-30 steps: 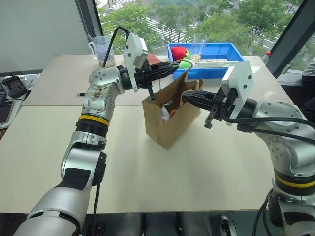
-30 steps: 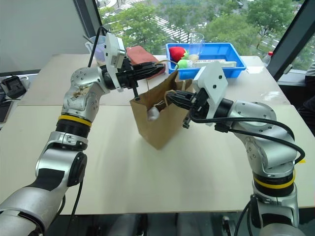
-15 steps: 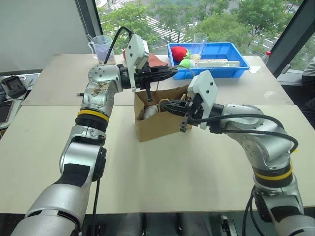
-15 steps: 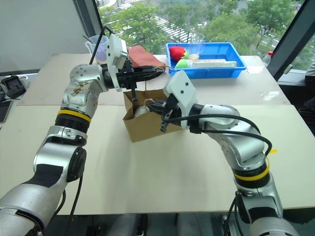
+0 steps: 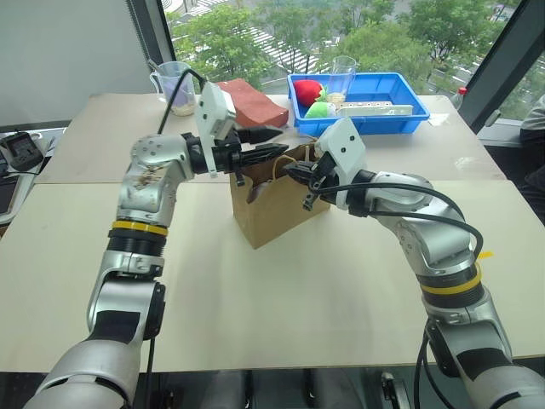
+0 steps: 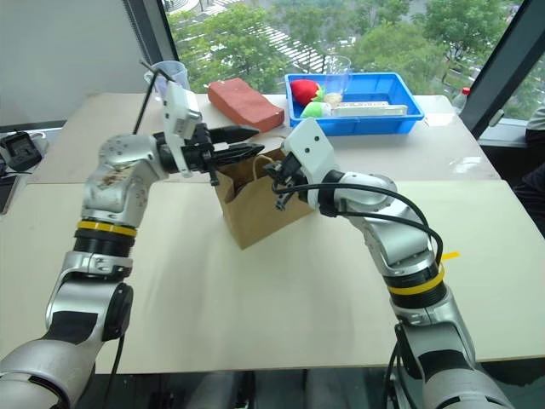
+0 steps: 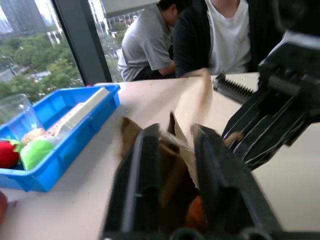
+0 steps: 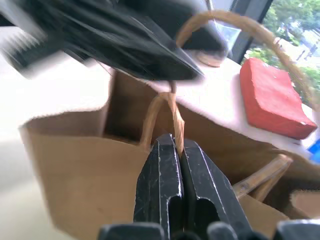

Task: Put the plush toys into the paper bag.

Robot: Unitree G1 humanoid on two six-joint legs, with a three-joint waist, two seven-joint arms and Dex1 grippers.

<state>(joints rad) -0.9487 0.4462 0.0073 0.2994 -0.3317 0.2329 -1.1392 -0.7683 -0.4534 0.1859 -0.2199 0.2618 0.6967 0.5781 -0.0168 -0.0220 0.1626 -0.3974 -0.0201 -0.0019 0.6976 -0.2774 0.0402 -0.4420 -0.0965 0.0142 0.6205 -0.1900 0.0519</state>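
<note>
My head pair looks forward and down over the counter [image 5: 281, 298] from above, both eyes sharing the bag [image 5: 272, 209] at mid-distance. Each wrist camera sits close along its own fingers; both face that bag's mouth from opposite sides.

Inside the paper bag [image 5: 277, 204] the plush toys cannot be made out from the head views: the bag's walls and the two hands at its mouth cover the inside. In the left wrist view an orange patch [image 7: 196, 217] shows low between the left hand [image 7: 175, 150]'s fingers, too blurred to name. The right hand [image 7: 265, 125] there is smeared and cut off by the picture's edge. In the right wrist view the left hand is a dark blur above the bag, and the red block [image 8: 272, 100] beyond the bag is soft-edged. Two people behind the tabletop [image 7: 100, 200] are cut off at the top edge.
</note>
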